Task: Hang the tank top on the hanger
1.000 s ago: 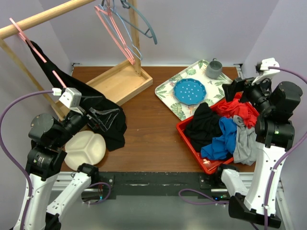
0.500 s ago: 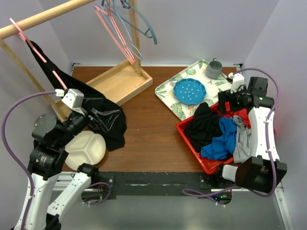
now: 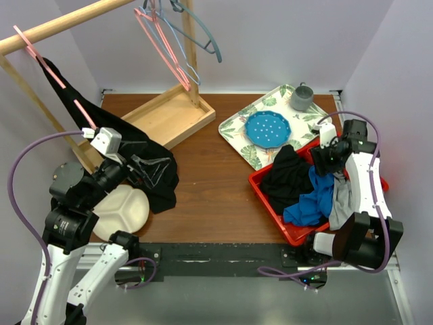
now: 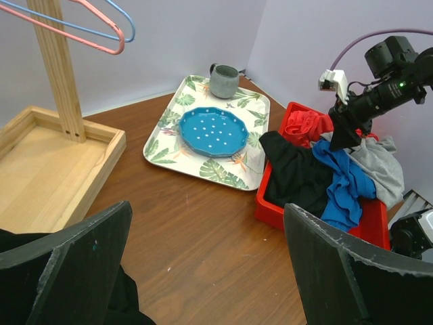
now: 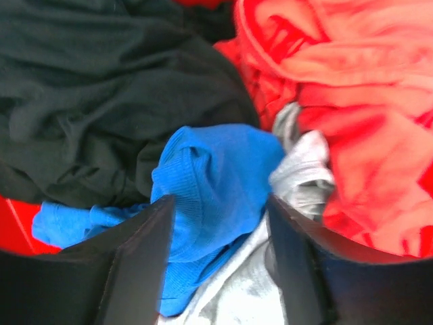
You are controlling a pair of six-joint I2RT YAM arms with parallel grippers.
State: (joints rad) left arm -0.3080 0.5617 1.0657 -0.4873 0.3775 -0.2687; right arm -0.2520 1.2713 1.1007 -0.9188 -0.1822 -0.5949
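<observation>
The blue tank top (image 3: 312,196) lies crumpled in the red bin (image 3: 270,193), between a black garment and grey and red clothes. It also shows in the left wrist view (image 4: 345,186). My right gripper (image 3: 325,160) is down in the bin. In the right wrist view (image 5: 218,223) it is open, and its fingers (image 5: 135,271) straddle a bulge of the blue fabric (image 5: 216,176). The pink hanger (image 3: 162,51) hangs on the wooden rack at the back; its end shows in the left wrist view (image 4: 120,42). My left gripper (image 3: 143,168) is open and empty (image 4: 210,271) above the table, beside a black garment.
A grey-blue hanger (image 3: 203,40) hangs beside the pink one. Another pink hanger (image 3: 30,44) on the rail holds a black garment (image 3: 135,152) that drapes onto the table. A wooden tray base (image 3: 159,118), a leaf-print tray (image 3: 237,128) with a blue plate and grey mug, and a white divided dish (image 3: 122,210) stand around.
My right arm has swung down from a raised pose into the red bin, over the blue tank top. My left arm has barely shifted.
</observation>
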